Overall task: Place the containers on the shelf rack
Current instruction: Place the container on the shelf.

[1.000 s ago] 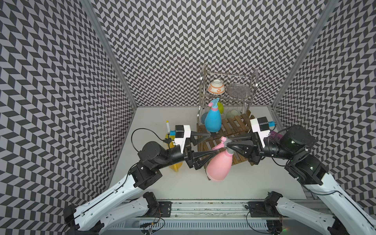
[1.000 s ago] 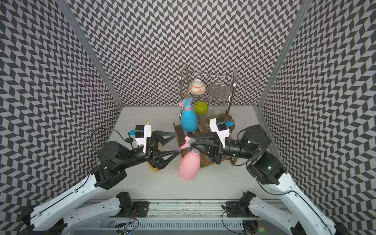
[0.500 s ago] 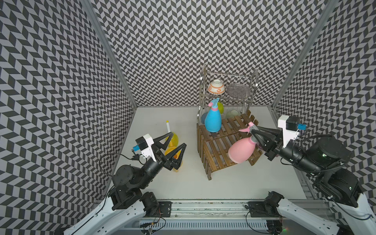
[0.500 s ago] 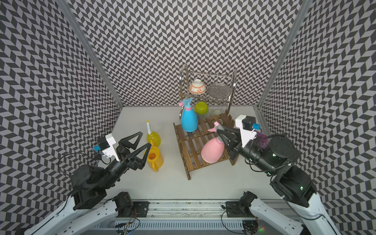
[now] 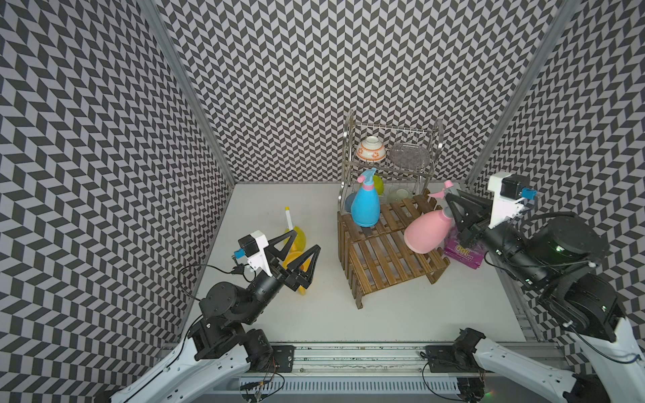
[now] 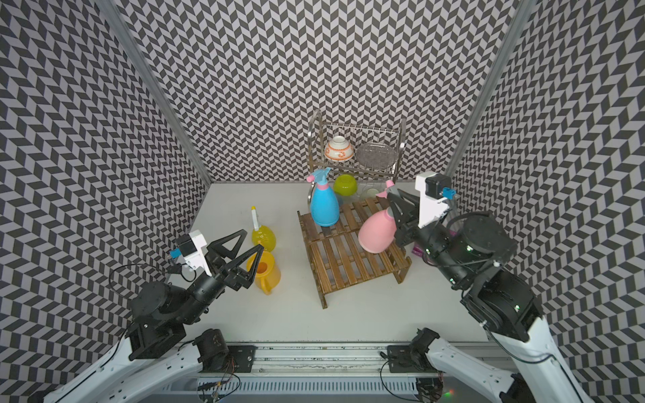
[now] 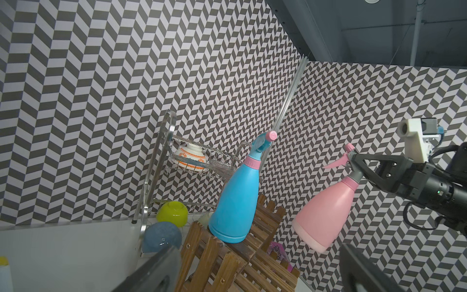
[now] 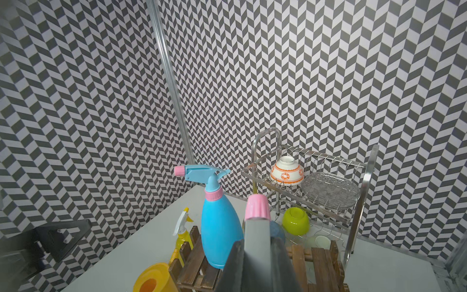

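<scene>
- Top views, both: pink spray bottle (image 5: 427, 230) tilted, base over right end of shelf rack (image 5: 384, 258); touching slats or not, can't tell.
- Right jaws clamped tight on its grey trigger head.
- Blue spray bottle (image 5: 364, 206) upright on rack's upper step, back-left corner.
- Yellow spray bottle (image 6: 263, 238) & yellow watering can (image 6: 267, 275) on tabletop (image 5: 314, 314), left of rack, close together.
- Left jaws spread wide, nothing held, raised near watering can.
- Steel dish rack (image 5: 387, 167) behind w/ bowls; purple packet (image 5: 464, 253) just beside rack's right end.
</scene>
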